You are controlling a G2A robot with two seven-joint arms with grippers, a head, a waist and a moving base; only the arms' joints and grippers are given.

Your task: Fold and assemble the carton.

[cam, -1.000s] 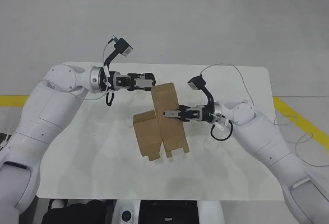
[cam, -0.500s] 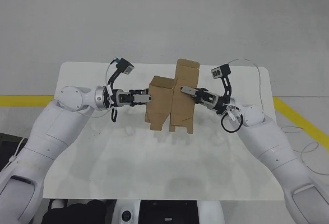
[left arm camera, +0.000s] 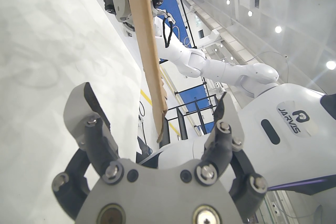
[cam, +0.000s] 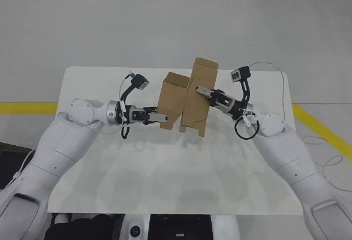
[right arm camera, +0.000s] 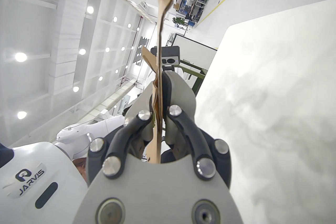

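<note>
Above the white surface [cam: 92,174], the flattened carton [cam: 187,102] is held roughly level between both arms. The right jaws pinch one edge of the carton. The left jaws are spread, straddling the opposite edge without touching it.

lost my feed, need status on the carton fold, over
Right gripper shut on carton, flat, held roughly level above table. Left gripper open at carton's corner, not clamped. Nothing in the way.
</note>
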